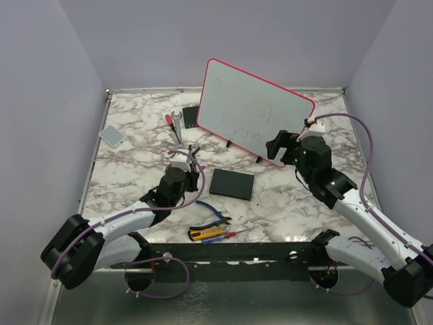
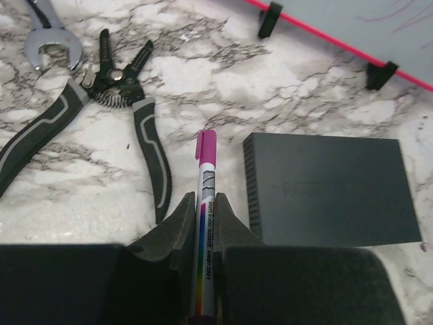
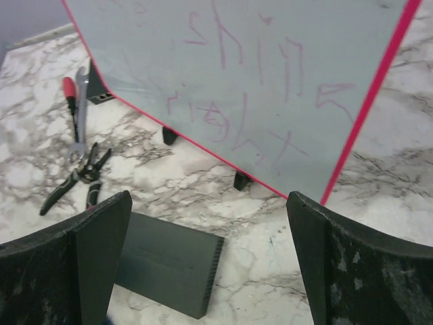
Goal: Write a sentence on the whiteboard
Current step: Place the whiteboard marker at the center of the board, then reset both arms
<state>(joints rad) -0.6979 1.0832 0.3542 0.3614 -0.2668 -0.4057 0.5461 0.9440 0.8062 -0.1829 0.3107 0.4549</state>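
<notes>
Whiteboard (image 1: 254, 108) stands tilted on black feet, rear-centre of table (image 1: 135, 169), w/ faint pink sentence (image 3: 264, 88) across its face. R claw (image 3: 210, 203) spread wide, empty, just in front of board's lower-right corner. L claw (image 2: 203, 223) pinches pink-capped marker (image 2: 205, 176) beside black slab (image 2: 331, 189).

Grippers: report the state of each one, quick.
Left gripper: closed, holding the marker.
Right gripper: open, holding nothing.
</notes>
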